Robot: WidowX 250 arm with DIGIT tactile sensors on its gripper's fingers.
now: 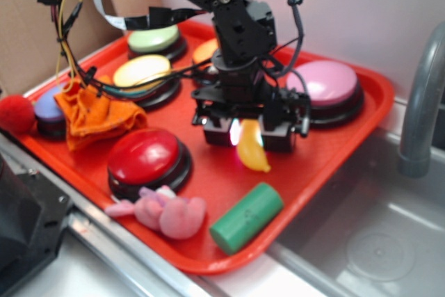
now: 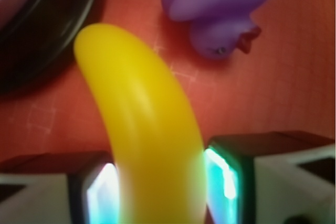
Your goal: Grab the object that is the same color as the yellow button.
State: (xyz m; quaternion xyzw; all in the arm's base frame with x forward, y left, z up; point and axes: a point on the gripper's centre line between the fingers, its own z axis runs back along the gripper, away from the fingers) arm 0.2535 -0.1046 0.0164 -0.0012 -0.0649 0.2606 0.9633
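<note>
The object, a glossy yellow toy banana (image 1: 252,152), lies on the red tray (image 1: 334,151) near its middle. My gripper (image 1: 248,133) stands over it, fingers on either side. In the wrist view the banana (image 2: 152,129) fills the gap of the gripper (image 2: 160,192) and both lit pads press its sides; its tip points away toward a button's black base (image 2: 42,30). The yellow button (image 1: 142,71) sits at the back left of the tray, partly behind cables.
A green cylinder (image 1: 247,217), a pink plush (image 1: 170,210) and a red button (image 1: 146,158) are near the front edge. A pink button (image 1: 325,83), green button (image 1: 153,38) and orange cloth (image 1: 94,113) ring the tray. A purple toy (image 2: 218,9) lies just ahead. A sink (image 1: 375,234) is on the right.
</note>
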